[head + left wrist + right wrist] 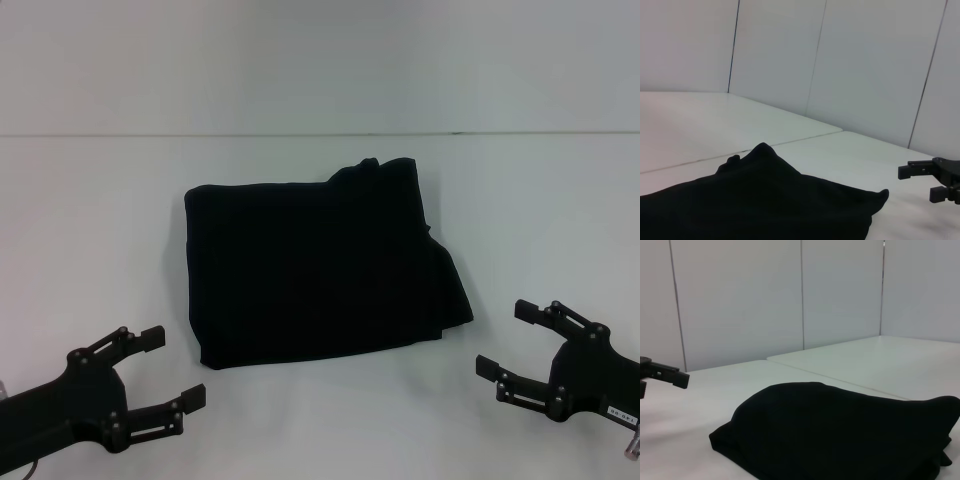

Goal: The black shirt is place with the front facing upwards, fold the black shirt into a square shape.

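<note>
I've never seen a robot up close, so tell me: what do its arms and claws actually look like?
Both are matte black metal. The left claw and the right claw each end in two flat, blocky fingers on hinged link bars dotted with small screws. The right one carries a small white label and a bit of red near its wrist; something pale shows beside the left wrist.

White table [90, 250] with a seam line across the far side; black shirt [315, 270] lies flat mid-table, folded to a rough square (edges slightly uneven, one back corner bunched).
</note>
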`<state>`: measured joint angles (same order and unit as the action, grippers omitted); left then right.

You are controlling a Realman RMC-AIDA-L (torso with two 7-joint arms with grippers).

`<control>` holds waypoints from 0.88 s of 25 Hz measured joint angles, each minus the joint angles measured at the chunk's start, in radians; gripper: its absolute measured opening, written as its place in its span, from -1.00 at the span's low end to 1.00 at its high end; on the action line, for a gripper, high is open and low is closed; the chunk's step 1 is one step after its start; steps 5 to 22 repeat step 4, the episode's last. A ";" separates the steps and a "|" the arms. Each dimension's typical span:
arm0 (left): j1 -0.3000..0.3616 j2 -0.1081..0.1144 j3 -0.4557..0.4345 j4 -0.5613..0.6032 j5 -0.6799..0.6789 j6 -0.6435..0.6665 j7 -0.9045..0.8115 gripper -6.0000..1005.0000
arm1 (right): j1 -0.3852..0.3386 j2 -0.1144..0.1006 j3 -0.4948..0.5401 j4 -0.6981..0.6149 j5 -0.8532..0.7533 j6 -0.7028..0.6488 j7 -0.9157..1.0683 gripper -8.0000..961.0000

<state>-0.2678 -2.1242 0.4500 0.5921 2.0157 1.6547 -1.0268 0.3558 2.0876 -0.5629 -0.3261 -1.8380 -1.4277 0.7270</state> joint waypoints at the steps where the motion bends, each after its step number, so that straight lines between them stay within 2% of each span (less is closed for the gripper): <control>1: 0.000 0.000 0.000 0.000 0.000 0.000 0.000 0.92 | 0.000 0.000 0.000 0.000 0.000 0.000 0.000 0.97; 22: 0.000 0.000 -0.001 0.000 0.000 0.000 0.000 0.92 | 0.000 0.000 0.000 0.000 0.000 0.000 0.000 0.97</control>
